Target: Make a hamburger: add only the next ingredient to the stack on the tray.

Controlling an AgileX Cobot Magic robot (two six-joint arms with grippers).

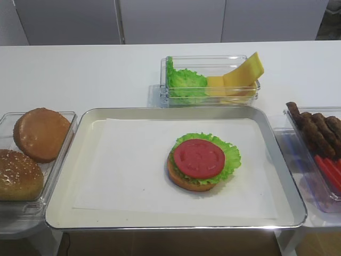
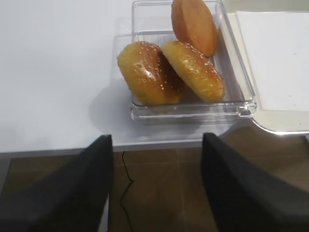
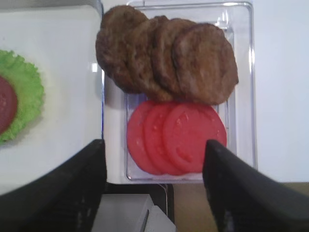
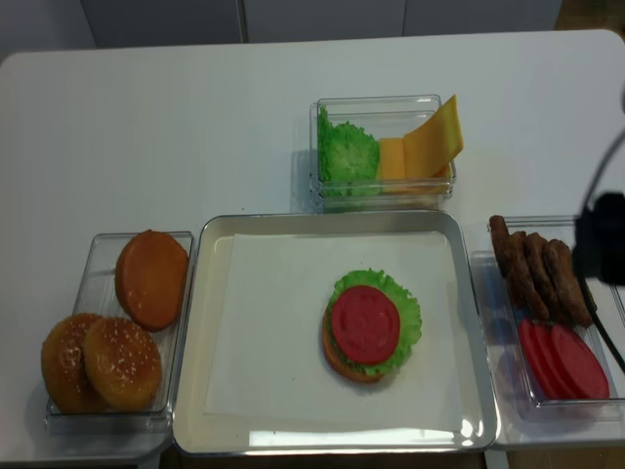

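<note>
tomato slice (image 1: 199, 158) left of right tool (image 3: 154, 186).

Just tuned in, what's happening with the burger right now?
The tomato slice already lies on the lettuce of the stack, on the tray. Neither gripper holds anything. The right gripper is open, above the container with the patties and spare tomato slices to the right of the tray. The left gripper is open too, over the table edge near the bun container.
</note>
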